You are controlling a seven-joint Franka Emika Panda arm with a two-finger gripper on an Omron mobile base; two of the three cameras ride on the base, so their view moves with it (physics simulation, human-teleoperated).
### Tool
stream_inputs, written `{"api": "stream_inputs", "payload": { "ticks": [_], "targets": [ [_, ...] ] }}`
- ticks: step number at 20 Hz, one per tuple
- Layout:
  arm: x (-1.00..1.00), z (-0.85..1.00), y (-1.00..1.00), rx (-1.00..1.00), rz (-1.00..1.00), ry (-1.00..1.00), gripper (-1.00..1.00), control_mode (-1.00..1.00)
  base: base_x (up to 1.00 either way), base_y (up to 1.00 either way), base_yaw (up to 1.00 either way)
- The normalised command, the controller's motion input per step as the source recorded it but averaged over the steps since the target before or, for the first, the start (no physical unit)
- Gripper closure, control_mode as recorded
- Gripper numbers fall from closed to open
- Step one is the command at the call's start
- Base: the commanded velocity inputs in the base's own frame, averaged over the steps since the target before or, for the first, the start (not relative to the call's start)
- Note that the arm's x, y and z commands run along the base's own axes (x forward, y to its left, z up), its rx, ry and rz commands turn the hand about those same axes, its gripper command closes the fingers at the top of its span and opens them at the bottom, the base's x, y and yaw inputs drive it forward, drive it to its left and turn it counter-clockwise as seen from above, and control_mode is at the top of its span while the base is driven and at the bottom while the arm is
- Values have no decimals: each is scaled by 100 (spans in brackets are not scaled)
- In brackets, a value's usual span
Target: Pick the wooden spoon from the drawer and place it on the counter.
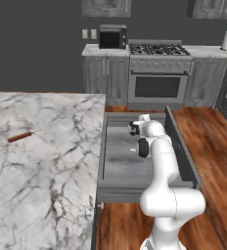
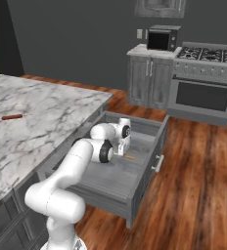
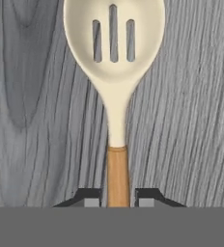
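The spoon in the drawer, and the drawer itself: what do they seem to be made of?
The wooden spoon looks two-part: a matte cream slotted bowl and neck, perhaps painted wood or plastic, joined to a warm tan handle that reads as wood. The drawer floor shows grey streaked grain with a knot-like swirl, so stained wood or a wood-look laminate.

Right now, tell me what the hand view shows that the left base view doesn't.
Hand view alone: the pale slotted wooden spoon up close, three slots in its cream bowl, its tan handle running down between the two dark fingertips of the gripper, which is not shut on it.

Left base view alone: the white marble counter carrying a reddish-brown rod, plus the stove and microwave beyond.

Both: the grey wood-grain floor of the open drawer, under the spoon.
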Motion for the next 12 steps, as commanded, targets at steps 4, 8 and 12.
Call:
{"api": "stream_inputs", "payload": {
  "ticks": [4,8,12],
  "targets": [
    [-100,-10,-99,22,0,10,100,-100,0,0,0],
    [-100,-11,-93,19,0,19,100,-100,0,0,0],
    [-100,2,-27,18,0,18,100,-100,0,0,0]
  ]
}}
